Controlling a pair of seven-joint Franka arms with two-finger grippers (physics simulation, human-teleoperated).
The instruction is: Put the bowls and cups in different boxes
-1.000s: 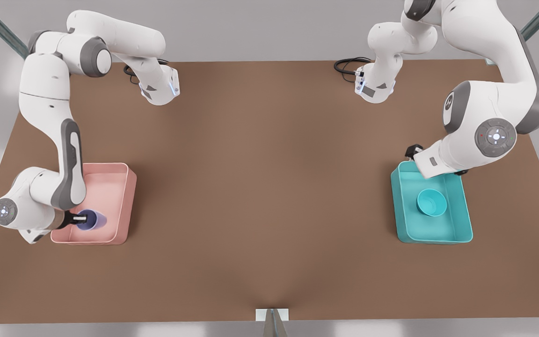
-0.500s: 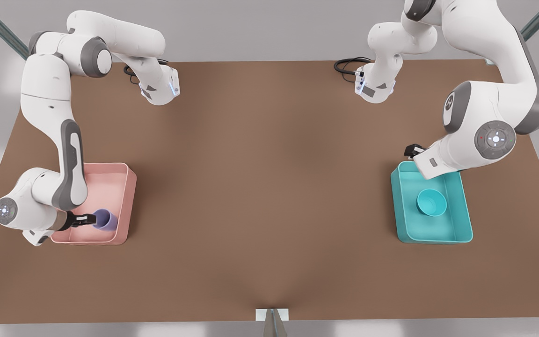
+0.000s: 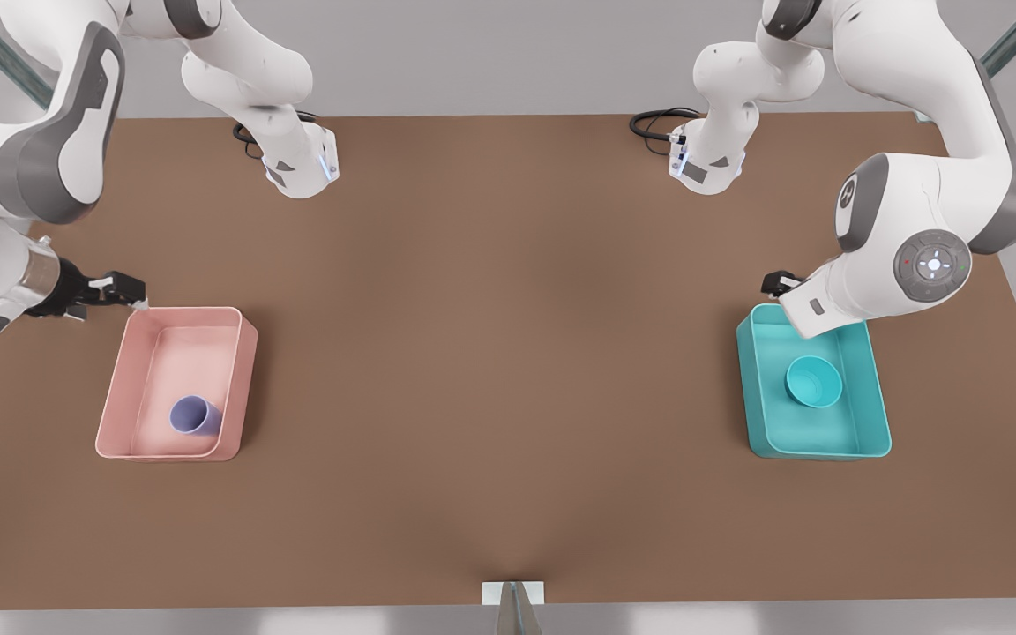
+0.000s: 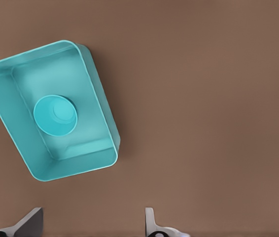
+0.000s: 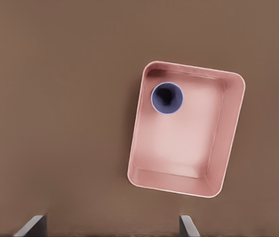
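Right gripper (image 3: 139, 294) sits spread wide, just off the pink box (image 3: 242, 370), cup (image 3: 193, 415) well beyond it. Left gripper (image 4: 92, 224), fingers apart, hangs above the teal box (image 3: 878, 414); bare table (image 3: 508, 353) between them.

The pale pink rectangular plastic tub (image 3: 243, 370) and teal rectangular plastic tub (image 3: 874, 388) look smooth, perhaps slightly satin; the brown desk (image 3: 508, 353) is matt.

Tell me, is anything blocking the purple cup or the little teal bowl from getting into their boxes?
Nothing visible does. The cup already stands inside the pink box, and the bowl sits in the teal box. The right gripper and the left gripper are open above the table.
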